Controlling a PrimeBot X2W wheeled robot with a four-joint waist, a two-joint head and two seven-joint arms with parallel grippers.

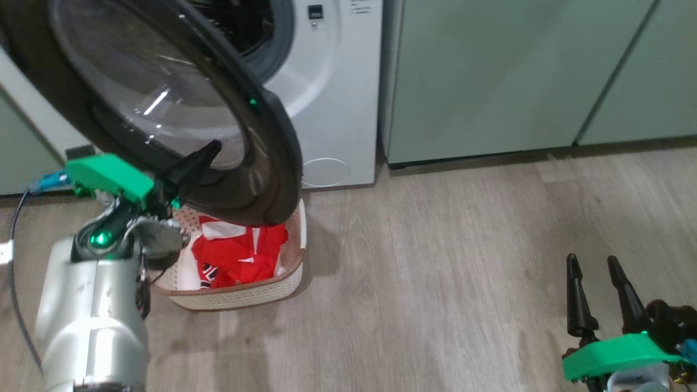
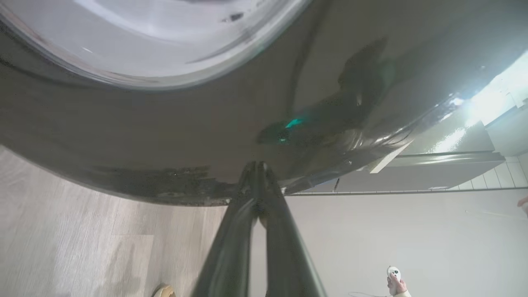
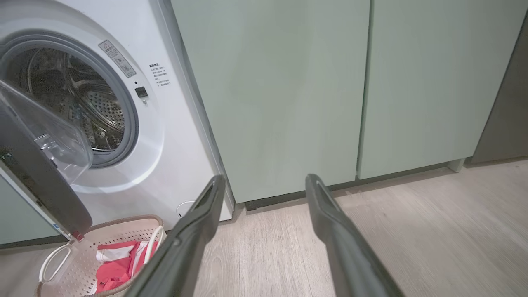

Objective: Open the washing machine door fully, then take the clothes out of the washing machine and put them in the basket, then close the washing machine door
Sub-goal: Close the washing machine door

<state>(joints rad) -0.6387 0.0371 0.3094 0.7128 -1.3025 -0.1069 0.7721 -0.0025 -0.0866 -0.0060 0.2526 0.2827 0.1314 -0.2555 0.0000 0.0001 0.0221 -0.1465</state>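
Starting at my left, the left gripper (image 1: 209, 151) has its two fingers pressed together with nothing between them. In the left wrist view the tips meet the glossy black rim of the washing machine door (image 1: 163, 92), just below the clear window. The door stands out from the machine, partway round its swing.

Under the door's lower edge sits the basket (image 1: 239, 296), on the floor just in front of the washing machine (image 1: 332, 109). The clothes (image 1: 239, 256) lie inside it in a red heap. In the right wrist view the steel drum (image 3: 82, 103) shows no red in the part I can see.

I judge the door to be staying open for now, with the left gripper coming away from it.

Past the pale green cabinets (image 1: 490, 76), the right gripper (image 1: 592, 261) hangs low over bare floor with its fingers spread wide, holding nothing, well apart from the work.

Next I would draw the left gripper back from the door and open its fingers, leaving the door open.
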